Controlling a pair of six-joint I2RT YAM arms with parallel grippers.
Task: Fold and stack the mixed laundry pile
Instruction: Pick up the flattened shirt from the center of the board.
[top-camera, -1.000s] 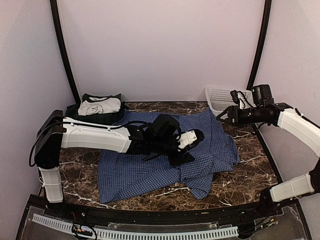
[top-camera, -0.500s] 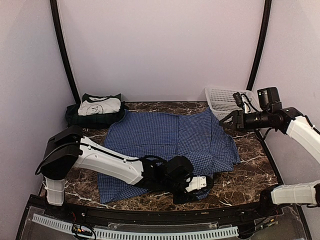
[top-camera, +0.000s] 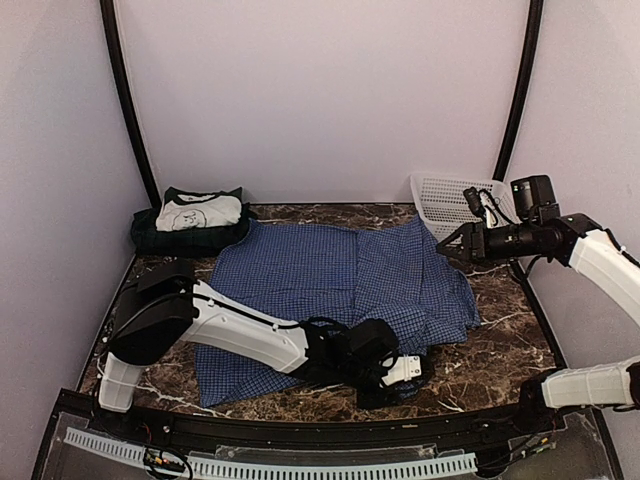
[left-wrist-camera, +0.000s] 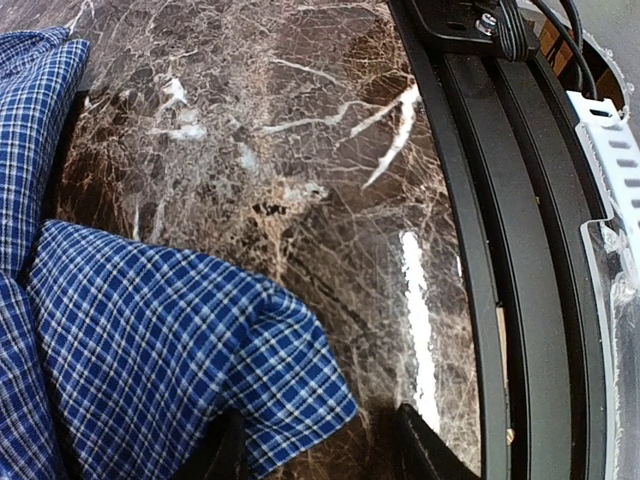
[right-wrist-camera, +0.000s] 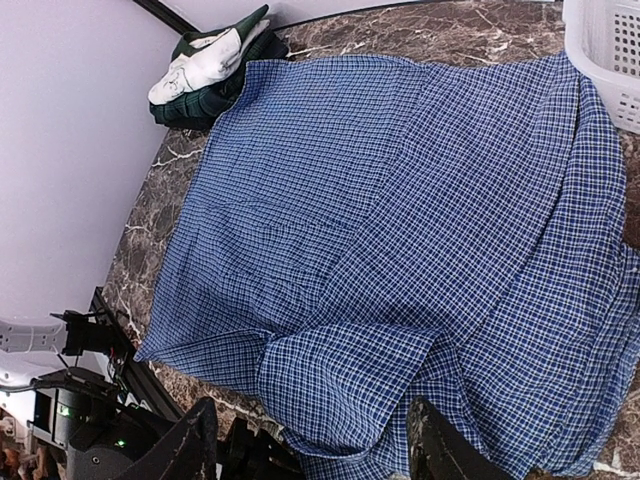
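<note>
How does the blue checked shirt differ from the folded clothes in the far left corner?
The blue checked shirt lies spread wide; the folded clothes form a small compact stack. The shirt is blue-and-white check; the folded clothes are cream over dark green. The left hand is at the shirt's sleeve end; none is near the folded clothes. Both lie on the marble table.

White lattice basket (top-camera: 440, 198) at far right table corner; dark marble tabletop (top-camera: 505, 335), white-veined.
</note>
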